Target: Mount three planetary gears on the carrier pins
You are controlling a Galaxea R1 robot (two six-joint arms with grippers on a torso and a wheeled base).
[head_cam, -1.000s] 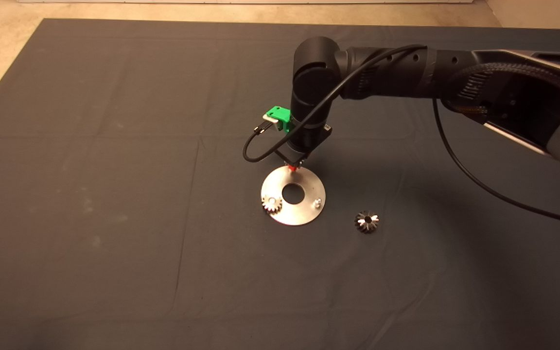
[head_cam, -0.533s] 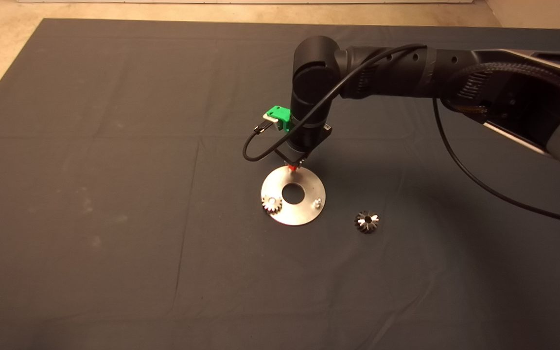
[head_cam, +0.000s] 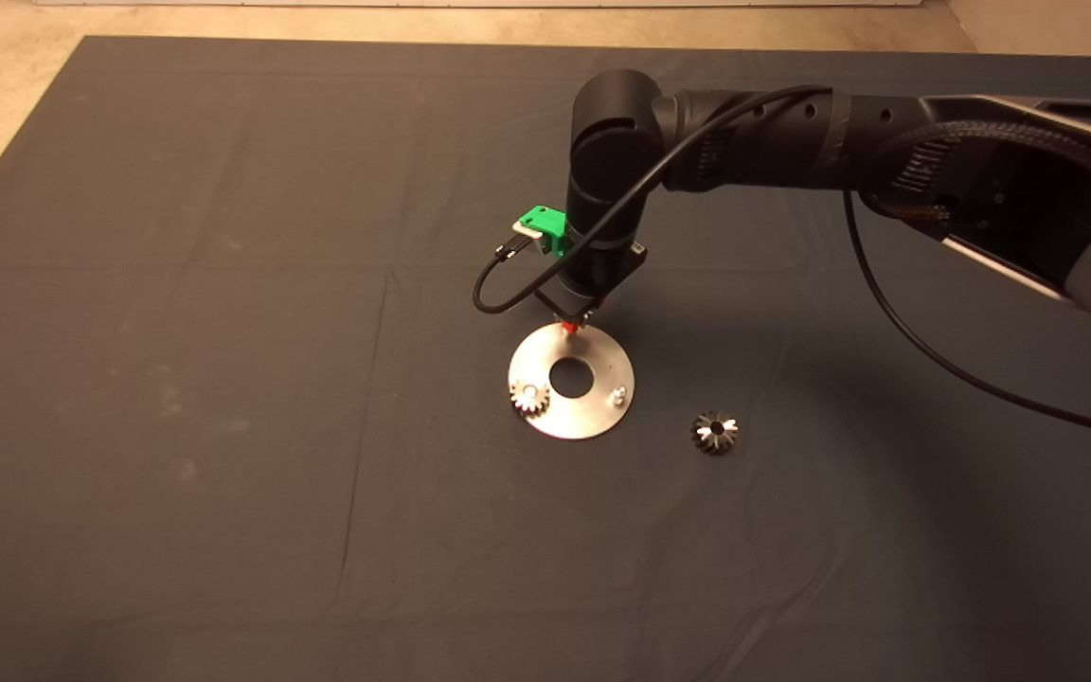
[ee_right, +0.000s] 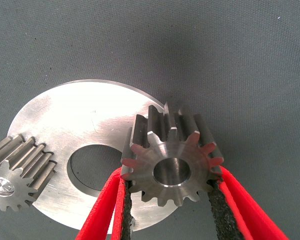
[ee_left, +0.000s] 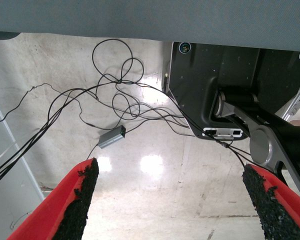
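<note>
Holding second gear (ee_right: 172, 167) clamped in right gripper (ee_right: 170, 200) over plate (head_cam: 593, 412) far rim; seating still pending; one gear (head_cam: 528, 397) already pinned; third (head_cam: 715, 432) lying on mat; left gripper (ee_left: 170, 200) parked, spread open.

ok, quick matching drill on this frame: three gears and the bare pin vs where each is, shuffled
1. gear in right gripper
2. gear at plate's left rim
3. loose gear
4. bare pin

A. on the mat, right of the plate
B. seated on a pin
C. held over the plate's far rim
D. standing at the plate's right rim

Pairs: 1-C, 2-B, 3-A, 4-D
</note>
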